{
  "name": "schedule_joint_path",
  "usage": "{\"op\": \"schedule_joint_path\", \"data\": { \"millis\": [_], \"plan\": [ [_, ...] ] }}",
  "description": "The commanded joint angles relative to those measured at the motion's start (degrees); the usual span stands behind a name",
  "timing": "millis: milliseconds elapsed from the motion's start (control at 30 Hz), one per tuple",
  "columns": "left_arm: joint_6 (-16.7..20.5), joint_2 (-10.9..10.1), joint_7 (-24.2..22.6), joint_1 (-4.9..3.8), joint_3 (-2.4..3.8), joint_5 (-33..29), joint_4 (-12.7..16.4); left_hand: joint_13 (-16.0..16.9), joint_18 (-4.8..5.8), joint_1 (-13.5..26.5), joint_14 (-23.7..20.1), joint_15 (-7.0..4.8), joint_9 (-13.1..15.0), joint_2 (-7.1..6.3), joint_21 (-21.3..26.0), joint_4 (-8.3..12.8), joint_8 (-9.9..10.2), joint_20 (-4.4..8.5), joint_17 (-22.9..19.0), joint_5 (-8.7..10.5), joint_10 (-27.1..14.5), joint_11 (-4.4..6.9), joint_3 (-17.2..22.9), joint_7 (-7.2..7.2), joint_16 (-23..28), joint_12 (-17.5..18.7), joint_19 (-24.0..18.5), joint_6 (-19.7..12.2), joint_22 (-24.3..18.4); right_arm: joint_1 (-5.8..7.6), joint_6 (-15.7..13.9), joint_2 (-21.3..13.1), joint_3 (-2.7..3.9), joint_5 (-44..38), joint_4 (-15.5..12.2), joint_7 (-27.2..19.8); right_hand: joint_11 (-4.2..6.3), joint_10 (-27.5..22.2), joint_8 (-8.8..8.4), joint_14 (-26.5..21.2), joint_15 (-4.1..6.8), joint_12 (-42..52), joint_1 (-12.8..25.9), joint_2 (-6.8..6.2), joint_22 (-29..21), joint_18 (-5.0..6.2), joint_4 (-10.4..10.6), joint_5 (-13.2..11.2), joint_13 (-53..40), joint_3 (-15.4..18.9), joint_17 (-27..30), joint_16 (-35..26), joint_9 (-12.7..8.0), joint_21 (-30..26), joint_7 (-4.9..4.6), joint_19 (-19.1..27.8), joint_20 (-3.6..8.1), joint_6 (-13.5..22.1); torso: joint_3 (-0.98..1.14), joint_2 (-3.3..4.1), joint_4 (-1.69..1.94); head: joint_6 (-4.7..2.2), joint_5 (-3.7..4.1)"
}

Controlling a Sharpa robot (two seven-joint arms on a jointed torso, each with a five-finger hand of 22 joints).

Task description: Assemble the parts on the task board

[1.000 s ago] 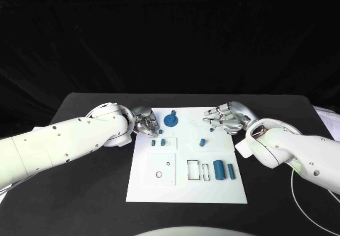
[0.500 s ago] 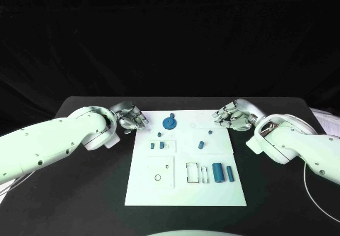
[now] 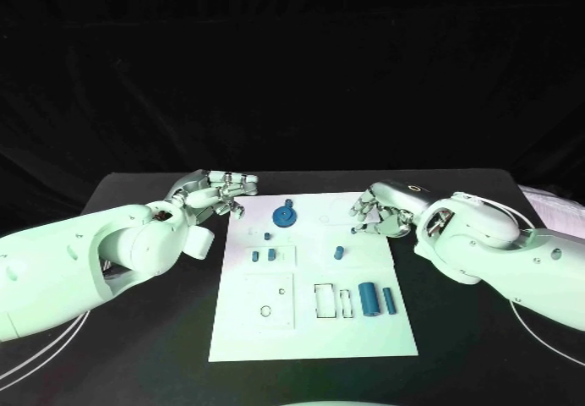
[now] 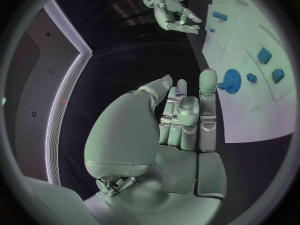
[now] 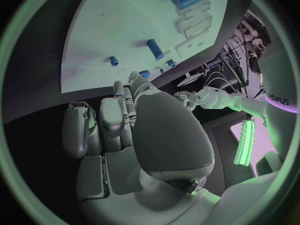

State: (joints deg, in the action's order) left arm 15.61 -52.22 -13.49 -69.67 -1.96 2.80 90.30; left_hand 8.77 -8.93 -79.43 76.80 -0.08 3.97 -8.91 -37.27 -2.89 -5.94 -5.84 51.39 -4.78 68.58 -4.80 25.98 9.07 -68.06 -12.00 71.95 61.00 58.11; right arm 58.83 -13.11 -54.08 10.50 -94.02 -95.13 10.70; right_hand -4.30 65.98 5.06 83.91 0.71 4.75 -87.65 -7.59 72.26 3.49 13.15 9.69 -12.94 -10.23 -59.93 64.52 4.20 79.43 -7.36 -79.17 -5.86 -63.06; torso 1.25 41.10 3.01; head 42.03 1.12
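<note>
Left hand [image 3: 217, 191]: mine hung off the task board's far left corner, fingers loosely apart, grasping nothing.
Right hand [image 3: 380, 209]: fingers curled inward at the board's right edge, seemingly empty.
Task board [image 3: 314, 334]: mid-table.
Gear [image 3: 286, 217]: near its far edge.
Cylinders [image 3: 377, 299]: blue, toward the right edge.

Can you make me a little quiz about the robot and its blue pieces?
1. True or false: the left hand holds a blue part.
2. Which part sits nearest the board's far edge? A) the gear B) the big cylinder C) a red block
3. Fill in: the task board is coloured ____.

Key: 1 false, its fingers hold nothing; 2 A; 3 white.
</note>
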Motion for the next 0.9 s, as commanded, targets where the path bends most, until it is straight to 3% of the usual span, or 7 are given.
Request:
{"op": "schedule_joint_path", "data": {
  "millis": [33,100,200,500,633,900],
  "plan": [
    [0.35,-0.09,-5.83,0.04,0.0,-9.89,0.71,0.14,-0.95,0.78,-0.58,0.03,-0.08,0.08,0.7,0.0,-0.01,0.01,-0.27,0.03,-0.18,0.39,-0.52,-0.25,0.46,-0.43,-0.54,-0.23,-0.35,-0.2,3.47,0.58,-0.01,-9.94,-0.34,3.67,0.2,-0.6,-0.54,0.99,-0.43,-0.47,-0.3,-0.36,-0.44,0.84,-0.01,-0.32,1.09,-0.78,0.38,-0.39,-0.07,-0.4,0.44,0.68,-0.08,-0.32,-0.01,0.13,-0.16,0.01,0.01],
    [0.43,-0.12,-5.89,0.04,-0.01,-10.38,0.8,0.2,-0.99,0.88,-0.73,0.05,-0.1,0.12,1.16,-0.08,0.05,0.0,-0.63,0.03,-0.38,0.33,-0.81,-0.21,0.64,-0.59,-0.63,-0.37,-0.65,-0.29,4.24,1.02,-0.05,-11.65,-0.3,4.2,0.85,-0.9,-0.92,1.02,0.14,-0.86,-0.54,-0.57,-1.2,1.03,0.06,-0.41,2.56,-1.78,0.89,-0.82,-0.09,-0.97,1.09,1.15,0.36,-0.6,0.04,0.12,-0.14,0.13,-0.02],
    [0.46,-0.17,-5.97,0.05,-0.02,-10.72,0.96,0.27,-1.07,1.02,-0.98,0.1,-0.11,0.12,1.9,-0.17,0.11,-0.02,-1.19,0.02,-0.63,0.23,-1.16,-0.08,0.95,-0.77,-0.8,-0.52,-1.12,-0.4,4.93,1.49,-0.09,-13.33,-0.12,4.82,1.03,-1.05,-1.09,1.06,0.29,-0.96,-0.39,-0.84,-1.5,1.08,0.24,-0.82,3.46,-2.26,1.19,-1.08,-0.09,-1.22,1.3,1.31,0.56,-0.79,0.16,0.19,-0.14,0.13,0.04],
    [2.27,-0.71,-6.64,0.03,-0.02,-11.01,1.65,0.48,-1.12,1.25,-1.29,0.47,-0.18,0.1,3.19,-0.41,0.47,-0.25,-1.86,-0.03,-1.46,-0.26,-2.19,0.63,1.22,-1.39,-0.95,-1.57,-2.0,-0.8,6.54,2.54,-0.16,-15.63,1.35,5.82,1.25,-0.98,-1.21,1.07,0.46,-0.9,-0.34,-0.9,-2.01,1.17,0.45,-1.3,4.81,-3.33,1.85,-1.64,-0.06,-1.64,1.57,1.54,0.77,-1.19,0.14,0.14,-0.04,0.6,0.18],
    [3.19,-0.82,-7.08,0.03,-0.02,-11.03,1.89,0.68,-1.18,0.39,-1.38,0.42,-0.08,0.7,3.46,-0.05,0.24,-0.27,-2.07,-0.16,-1.51,-0.16,-2.01,0.55,1.26,-1.95,-0.86,-1.44,-2.21,-1.06,6.68,3.01,-0.2,-16.01,1.97,5.62,1.37,-0.76,-1.2,1.01,0.76,-0.83,-0.31,-0.69,-2.41,1.26,0.6,-1.53,5.51,-4.12,2.45,-2.17,-0.03,-1.94,1.67,1.74,0.94,-1.58,0.14,0.1,-0.06,0.93,0.11],
    [3.65,-0.69,-7.31,0.02,-0.03,-11.04,2.14,0.84,-1.23,0.08,-1.45,0.39,-0.03,1.02,3.81,0.05,0.05,-0.26,-2.27,-0.18,-1.6,-0.12,-1.98,0.52,1.3,-2.38,-0.85,-1.36,-2.46,-1.59,6.91,4.37,-0.31,-15.31,3.09,4.67,1.48,-0.09,-1.22,1.07,1.06,-0.69,-0.32,-0.17,-2.36,1.22,0.72,-2.83,6.93,-6.09,2.92,-2.58,0.02,-2.0,1.77,1.53,1.25,-2.25,0.16,0.07,-0.09,0.71,-0.11]
  ]
}}
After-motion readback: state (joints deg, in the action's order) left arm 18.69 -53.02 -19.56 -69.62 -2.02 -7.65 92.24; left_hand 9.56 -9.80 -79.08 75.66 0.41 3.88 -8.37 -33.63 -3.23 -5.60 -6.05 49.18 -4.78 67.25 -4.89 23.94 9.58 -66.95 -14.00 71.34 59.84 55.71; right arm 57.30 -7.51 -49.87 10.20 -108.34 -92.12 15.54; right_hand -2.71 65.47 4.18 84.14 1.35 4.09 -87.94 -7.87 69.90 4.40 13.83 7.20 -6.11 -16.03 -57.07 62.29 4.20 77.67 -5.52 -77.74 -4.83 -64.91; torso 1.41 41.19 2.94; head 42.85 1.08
